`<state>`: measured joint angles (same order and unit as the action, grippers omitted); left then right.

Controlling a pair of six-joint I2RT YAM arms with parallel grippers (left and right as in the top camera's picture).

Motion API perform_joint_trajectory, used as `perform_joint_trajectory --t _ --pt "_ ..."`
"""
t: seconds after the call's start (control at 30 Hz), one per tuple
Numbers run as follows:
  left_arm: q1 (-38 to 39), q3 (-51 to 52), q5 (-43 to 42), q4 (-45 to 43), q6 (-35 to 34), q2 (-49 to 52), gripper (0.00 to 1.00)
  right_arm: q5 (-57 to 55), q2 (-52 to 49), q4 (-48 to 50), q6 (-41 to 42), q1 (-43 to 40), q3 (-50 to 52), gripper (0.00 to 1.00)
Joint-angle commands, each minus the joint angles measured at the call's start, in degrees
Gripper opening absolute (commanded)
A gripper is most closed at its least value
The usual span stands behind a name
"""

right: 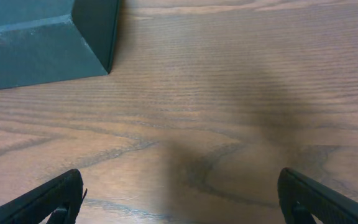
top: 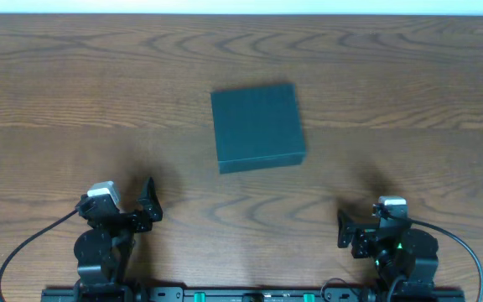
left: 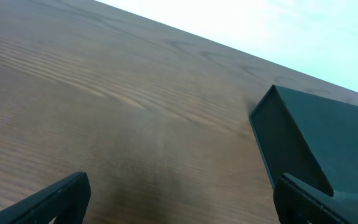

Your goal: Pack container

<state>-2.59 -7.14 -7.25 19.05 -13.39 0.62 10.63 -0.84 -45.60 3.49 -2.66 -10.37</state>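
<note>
Container (top: 257,126): dark matte box, roughly square, shallow, lid down flat. Sits approx mid desk, a bit to the far side, turned slightly off-square vs the desk edges. Well apart from both tools.
Desk (top: 57,84): brown wood, strong grain. Pale strip along the far edge.
Left tool (left: 182,182): near-left, by the desk's near edge. Released, fingers (left: 61,196) spread wide, bare wood between them. In the left wrist view the container's near corner shows far right, its lower edge partly behind the right-hand finger.
Right tool (right: 179,177): near-right, by the near edge. Also released, fingers wide apart over bare wood w/ a soft shadow. In the right wrist view the container's corner sits far left.
Cables (top: 23,243): black, one looping out from each arm base at the near edge.
</note>
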Motion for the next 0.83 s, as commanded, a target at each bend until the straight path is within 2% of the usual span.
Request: perform_joint_trajectory --t 0.0,0.8 --pt "-0.39 1.38 0.61 -0.04 0.98 -0.37 0.95 -0.13 0.55 -0.07 0.74 0.81 0.33 0.99" --pt "-0.39 1.38 0.61 -0.04 0.98 -0.37 0.95 -0.13 0.52 -0.07 0.74 0.35 0.31 0.99"
